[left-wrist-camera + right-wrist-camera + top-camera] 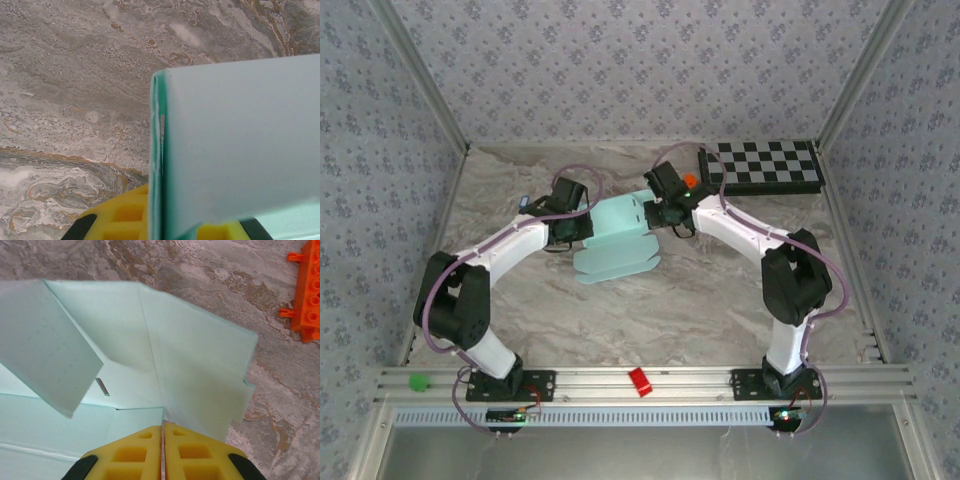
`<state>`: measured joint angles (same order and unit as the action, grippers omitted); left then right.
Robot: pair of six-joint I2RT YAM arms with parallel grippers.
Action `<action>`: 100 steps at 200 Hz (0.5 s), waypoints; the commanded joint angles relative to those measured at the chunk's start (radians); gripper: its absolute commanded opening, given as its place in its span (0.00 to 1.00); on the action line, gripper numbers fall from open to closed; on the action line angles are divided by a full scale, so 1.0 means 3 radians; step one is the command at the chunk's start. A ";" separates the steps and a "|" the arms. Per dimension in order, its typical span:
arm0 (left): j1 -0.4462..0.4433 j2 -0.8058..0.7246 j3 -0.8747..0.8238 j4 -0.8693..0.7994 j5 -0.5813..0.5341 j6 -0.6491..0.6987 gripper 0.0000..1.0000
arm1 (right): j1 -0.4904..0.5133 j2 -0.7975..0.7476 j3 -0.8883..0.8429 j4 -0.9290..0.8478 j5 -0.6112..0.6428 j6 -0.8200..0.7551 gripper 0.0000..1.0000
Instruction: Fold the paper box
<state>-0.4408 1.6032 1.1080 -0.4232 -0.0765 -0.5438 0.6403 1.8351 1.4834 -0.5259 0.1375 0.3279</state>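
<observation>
Entry: fold in progress, both arms engaged.

Paper box (617, 240): it is lying partly formed at the middle of the top view, on the marbled surface (720, 310), between my two wrists. Its rounded flaps are spreading flat toward the bottom of that frame.

Left jaws: narrow, and clamping a raised panel. In the left wrist view the card edge is running down between my yellow pads (122, 217) at the bottom. The panel is taking up the right half of the frame. The edge looks doubled, though I cannot tell for certain.

Right jaws: almost together, and closing with no card between the pads (127, 457) at bottom centre of the right wrist view. Above them a creased wall is standing open. A loose flap (50, 340) is leaning in from the upper left. An orange block (307, 290) is sitting at the upper right, clear of the card.

Step, as I judge it: I am raising the side walls, and the box is nowhere near closed.

Next move, as I judge it: one side needs holding steady while the other wall is brought upright along its crease. Then the loose flap needs tucking inside. The card is thin, so the pull must follow the crease or the panel will buckle.
</observation>
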 commanded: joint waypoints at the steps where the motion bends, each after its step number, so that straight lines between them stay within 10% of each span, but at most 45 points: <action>1: -0.0023 -0.0118 0.0060 -0.0021 -0.0047 0.0023 0.00 | 0.0031 0.0068 0.0025 -0.0159 0.0232 -0.0034 0.11; 100: -0.0020 -0.0107 0.0064 -0.0006 -0.0042 0.0023 0.00 | 0.0057 0.0197 0.0013 -0.0162 0.0081 0.0068 0.09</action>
<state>-0.4408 1.6032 1.1080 -0.4236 -0.0845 -0.5430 0.6552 1.8908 1.4837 -0.5671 0.1982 0.3286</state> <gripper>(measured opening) 0.093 0.092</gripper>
